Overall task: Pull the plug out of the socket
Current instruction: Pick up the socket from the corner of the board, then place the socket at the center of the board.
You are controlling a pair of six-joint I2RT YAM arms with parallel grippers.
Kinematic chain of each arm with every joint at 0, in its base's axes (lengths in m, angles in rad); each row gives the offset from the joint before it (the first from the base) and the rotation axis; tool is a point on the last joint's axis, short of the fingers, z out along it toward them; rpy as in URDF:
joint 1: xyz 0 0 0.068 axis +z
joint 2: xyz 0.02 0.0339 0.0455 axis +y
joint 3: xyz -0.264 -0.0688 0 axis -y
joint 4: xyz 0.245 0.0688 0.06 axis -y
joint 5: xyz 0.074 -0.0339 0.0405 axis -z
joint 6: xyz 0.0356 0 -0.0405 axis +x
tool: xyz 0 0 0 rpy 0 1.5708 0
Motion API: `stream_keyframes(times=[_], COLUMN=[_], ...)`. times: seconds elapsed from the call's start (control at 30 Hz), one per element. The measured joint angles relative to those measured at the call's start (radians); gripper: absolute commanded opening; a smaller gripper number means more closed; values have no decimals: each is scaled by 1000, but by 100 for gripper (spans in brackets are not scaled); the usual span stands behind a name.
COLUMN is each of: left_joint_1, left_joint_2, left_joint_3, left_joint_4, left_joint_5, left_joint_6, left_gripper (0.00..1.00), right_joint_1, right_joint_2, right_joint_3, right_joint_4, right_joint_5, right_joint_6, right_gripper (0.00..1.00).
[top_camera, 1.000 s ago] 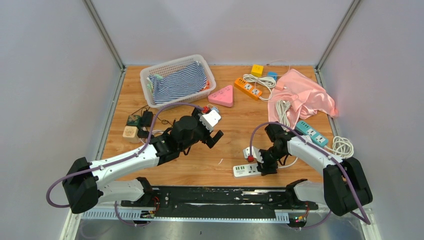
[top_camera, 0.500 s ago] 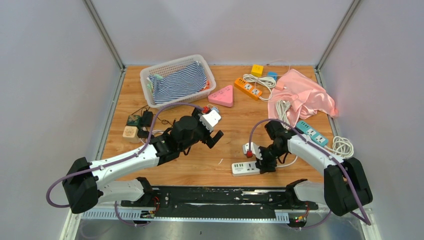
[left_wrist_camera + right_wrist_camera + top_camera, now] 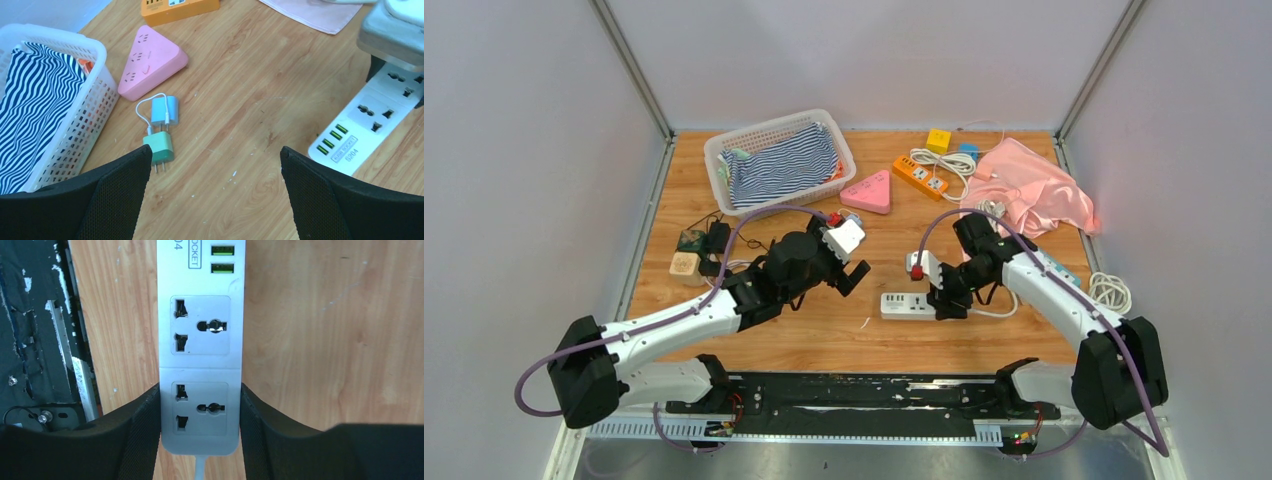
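Right fingers (image 3: 135, 435), clamped on the white plastic power strip (image 3: 909, 303), have lifted it off the wooden worktop (image 3: 844, 342) toward the wide-open left fingers (image 3: 100, 200); both visible sockets (image 3: 200, 332) stand empty.

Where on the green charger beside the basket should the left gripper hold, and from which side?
Grip the green charger by its body, from above, closing across its side faces: it lies flat, prongs at one end, blue charger at the other.

chargers (image 3: 159, 146) lie between the basket (image 3: 102, 95) and the power strip (image 3: 372, 117).
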Motion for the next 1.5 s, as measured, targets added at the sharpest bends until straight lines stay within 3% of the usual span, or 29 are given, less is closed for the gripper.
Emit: stream_keyframes(times=[0.53, 1.03, 1.5], left_joint_1=[0, 0, 0], left_joint_2=[-62, -123, -250], left_joint_3=[-48, -101, -207], left_joint_4=[31, 75, 137], left_joint_5=[0, -3, 7], left_joint_6=[0, 0, 0], left_gripper=[100, 100, 100], right_joint_1=[-44, -127, -190], right_joint_2=[82, 403, 497], right_joint_3=[210, 499, 509], right_joint_4=[16, 216, 372], right_joint_5=[54, 134, 185], right_joint_6=[188, 468, 573], right_gripper=[0, 0, 0])
